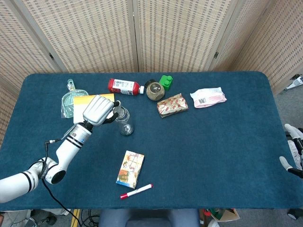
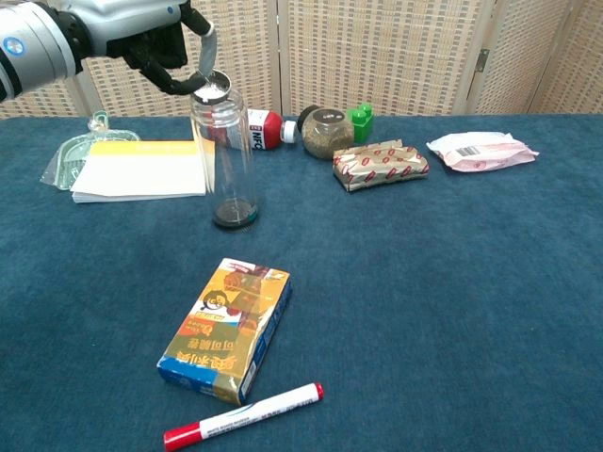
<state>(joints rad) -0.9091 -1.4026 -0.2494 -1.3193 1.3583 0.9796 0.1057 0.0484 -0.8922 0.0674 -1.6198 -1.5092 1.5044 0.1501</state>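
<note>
Lid [image 2: 211, 88] pinched in fingertips [image 2: 200, 68] of left hand [image 1: 97, 109], sitting tilted at the mouth of the upright clear jar [image 2: 226, 160]. Notepad [image 2: 141, 169] just left of the jar; snack box [image 2: 227, 329] and marker [image 2: 243, 415] nearer the camera. Left forearm angles up from the table's near-left edge, knuckles upward. Right hand [image 1: 293, 153] at far right edge, open and empty.
</note>
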